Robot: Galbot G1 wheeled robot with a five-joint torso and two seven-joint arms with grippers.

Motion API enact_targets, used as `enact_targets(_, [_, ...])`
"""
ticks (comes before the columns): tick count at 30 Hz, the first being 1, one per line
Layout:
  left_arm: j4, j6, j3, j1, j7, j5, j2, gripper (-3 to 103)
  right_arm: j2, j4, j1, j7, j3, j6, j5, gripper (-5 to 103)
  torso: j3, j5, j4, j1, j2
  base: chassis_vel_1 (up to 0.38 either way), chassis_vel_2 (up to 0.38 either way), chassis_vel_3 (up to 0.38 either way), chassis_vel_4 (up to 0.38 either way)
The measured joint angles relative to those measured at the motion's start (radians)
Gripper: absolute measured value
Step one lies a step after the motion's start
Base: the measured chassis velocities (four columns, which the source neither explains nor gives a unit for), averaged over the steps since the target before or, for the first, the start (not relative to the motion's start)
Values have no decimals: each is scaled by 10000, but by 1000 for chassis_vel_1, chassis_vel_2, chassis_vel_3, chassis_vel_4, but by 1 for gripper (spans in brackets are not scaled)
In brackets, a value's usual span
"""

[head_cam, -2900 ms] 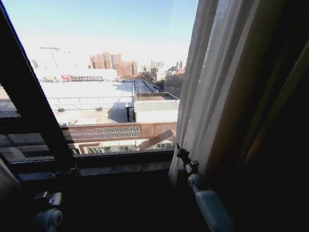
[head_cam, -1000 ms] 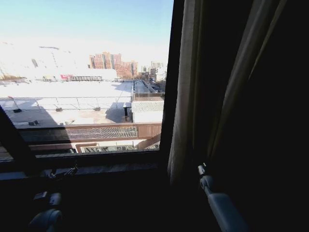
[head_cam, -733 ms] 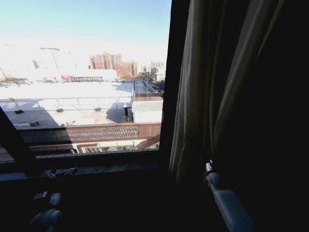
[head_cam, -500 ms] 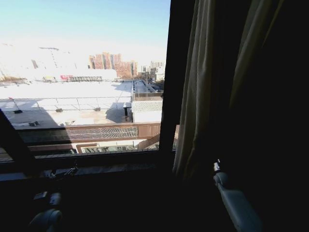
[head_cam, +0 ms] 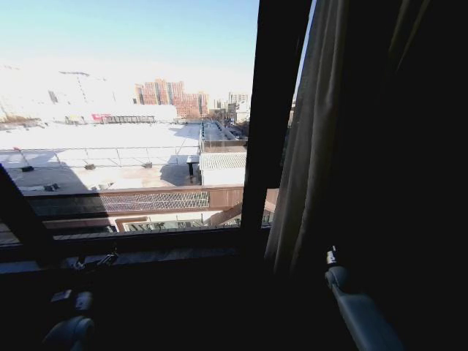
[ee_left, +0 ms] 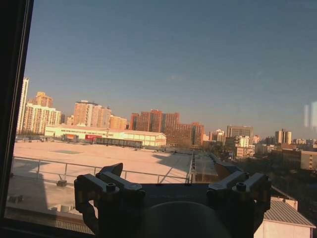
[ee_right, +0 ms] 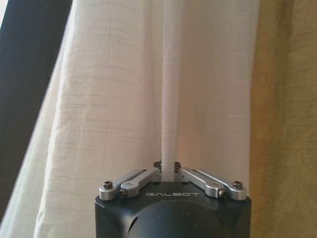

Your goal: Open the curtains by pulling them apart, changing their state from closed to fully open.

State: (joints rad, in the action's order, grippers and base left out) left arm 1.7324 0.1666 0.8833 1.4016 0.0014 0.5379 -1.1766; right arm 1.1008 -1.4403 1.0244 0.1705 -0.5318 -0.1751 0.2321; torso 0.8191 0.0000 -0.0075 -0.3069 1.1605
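One right pincer (ee_right: 167,171) pinching a curtains (ee_right: 124,99) pleat, one left pincer (ee_left: 172,188) spread empty.

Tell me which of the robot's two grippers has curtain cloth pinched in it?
The right gripper: its jaws are shut on a fold of the sheer curtain. The left gripper is open, facing bare window glass.

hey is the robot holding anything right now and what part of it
The right pincer is shut on a pleat of the sheer curtain. The left pincer is open, holding nothing.
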Motion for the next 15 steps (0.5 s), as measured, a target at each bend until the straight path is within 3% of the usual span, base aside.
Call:
enact_targets(4, [-1, 0, 0, 0, 0, 0, 0, 100, 36, -1241, 839, -938, 163, -57, 610, 13, 0, -2, 1, 0, 0, 0, 0, 0, 0])
enact_targets(5, [-1, 0, 0, 0, 0, 0, 0, 100, 36, -1241, 839, -938, 163, -57, 610, 13, 0, -2, 1, 0, 0, 0, 0, 0, 0])
enact_targets(9, [0, 0, 0, 0, 0, 0, 0, 100, 119, -2277, 1708, -1228, 213, -156, 811, 34, -1, -2, -1, 0, 1, 0, 0, 0, 0])
enact_targets(15, [0, 0, 0, 0, 0, 0, 0, 100, 269, -2988, 2482, -1198, 116, -159, 692, 51, -1, -1, 1, 0, 0, 0, 0, 0, 0])
